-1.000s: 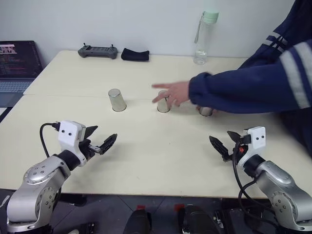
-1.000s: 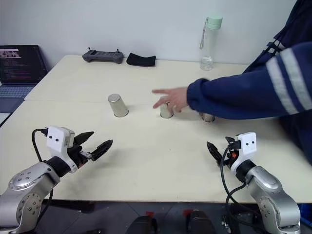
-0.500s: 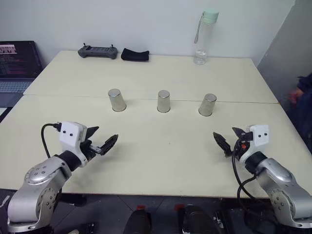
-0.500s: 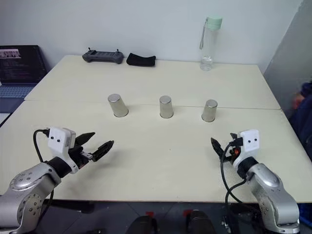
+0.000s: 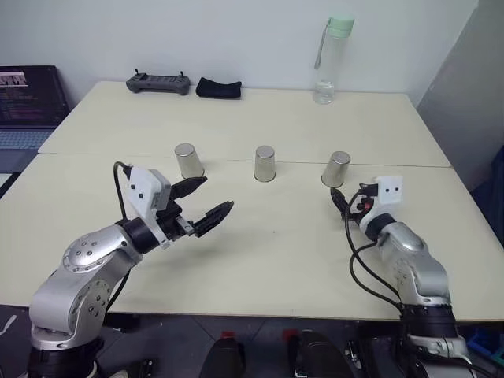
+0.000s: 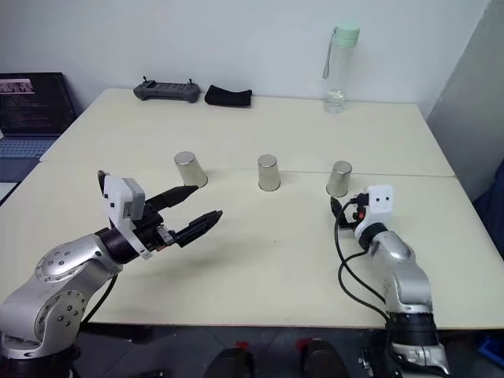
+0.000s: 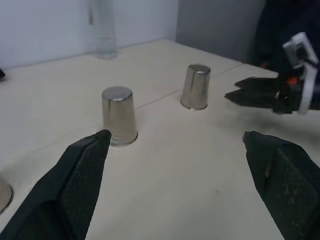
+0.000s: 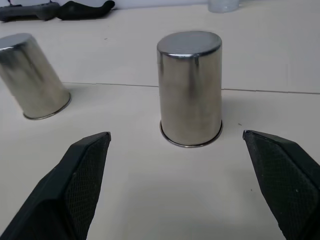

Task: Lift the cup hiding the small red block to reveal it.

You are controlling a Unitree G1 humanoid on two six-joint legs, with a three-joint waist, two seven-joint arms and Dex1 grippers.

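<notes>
While three cups stand inverted, axes upright, your right cup [image 8: 190, 90] faces the spread right gripper [image 8: 180, 182]; left gripper [image 5: 203, 206] spread, empty.

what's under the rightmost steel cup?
Not visible. The rightmost cup stands mouth-down on the table, rim flush, like the middle cup and left cup. Anything beneath is covered; no red block shows.
</notes>
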